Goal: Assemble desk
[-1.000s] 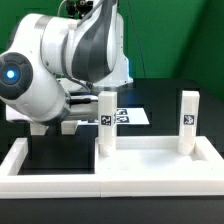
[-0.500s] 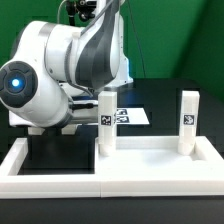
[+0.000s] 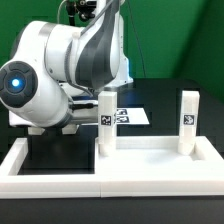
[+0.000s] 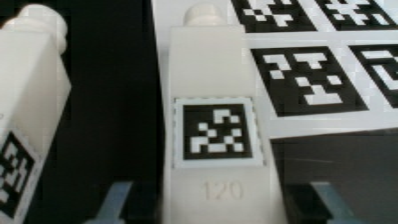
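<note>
In the wrist view, the gripper (image 4: pixel 217 203) is straddling a white leg (image 4: pixel 217 90), with one grey fingertip (image 4: pixel 119 200) sitting at each side of the leg's near end. The jaws are standing partly closed around the leg. The pads are pressing on it. The leg's square tag (image 4: pixel 217 140) is facing the camera. A second leg (image 4: pixel 27 100) is showing just beside the first, separated from it by a strip of black table (image 4: pixel 107 60). On the opposite side, the marker board (image 4: pixel 320 60) is showing its printed tags. In the exterior view, the arm (image 3: pixel 60 70) is filling the exterior view's left and hiding most of the gripper. The desk top (image 3: pixel 150 150) is resting just behind the front border bar (image 3: pixel 100 180). Two legs are standing upright on it, the left upright leg (image 3: pixel 105 120) and the right upright leg (image 3: pixel 188 120). Whether either is a leg seen in the wrist view cannot be told.
</note>
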You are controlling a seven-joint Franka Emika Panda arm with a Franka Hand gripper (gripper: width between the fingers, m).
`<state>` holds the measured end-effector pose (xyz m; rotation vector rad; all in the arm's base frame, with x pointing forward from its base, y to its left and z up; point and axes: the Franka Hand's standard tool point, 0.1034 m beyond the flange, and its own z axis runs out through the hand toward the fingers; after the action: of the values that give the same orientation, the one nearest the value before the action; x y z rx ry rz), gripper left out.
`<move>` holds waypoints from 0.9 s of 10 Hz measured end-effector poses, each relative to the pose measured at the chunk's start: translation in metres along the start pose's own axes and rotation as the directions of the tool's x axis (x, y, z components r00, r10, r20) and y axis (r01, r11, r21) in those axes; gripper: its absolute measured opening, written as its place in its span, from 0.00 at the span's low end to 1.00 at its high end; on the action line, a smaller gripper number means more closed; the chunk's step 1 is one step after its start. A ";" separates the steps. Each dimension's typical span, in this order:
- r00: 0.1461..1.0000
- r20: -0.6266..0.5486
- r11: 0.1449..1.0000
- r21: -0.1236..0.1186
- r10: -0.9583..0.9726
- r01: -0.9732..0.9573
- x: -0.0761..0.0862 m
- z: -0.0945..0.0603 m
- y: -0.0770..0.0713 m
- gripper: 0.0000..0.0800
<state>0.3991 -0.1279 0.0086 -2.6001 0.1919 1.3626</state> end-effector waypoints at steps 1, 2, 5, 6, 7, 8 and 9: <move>1.000 0.000 1.000 0.000 0.000 0.000 0.000 0.000 0.000 0.36; 1.000 0.000 1.000 0.000 0.000 0.000 0.000 0.000 0.000 0.36; 1.000 0.000 1.000 0.000 0.000 0.000 0.000 0.000 0.000 0.36; 1.000 0.004 1.000 0.002 -0.007 0.007 -0.001 -0.001 0.000 0.36; 0.999 0.026 0.999 0.019 -0.039 0.038 -0.017 -0.018 0.003 0.36; 0.999 0.007 0.999 0.031 -0.041 0.041 -0.032 -0.040 0.007 0.36; 0.999 -0.017 0.998 0.043 -0.041 0.041 -0.046 -0.056 0.007 0.36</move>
<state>0.4163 -0.1474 0.0772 -2.5657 0.1675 1.3103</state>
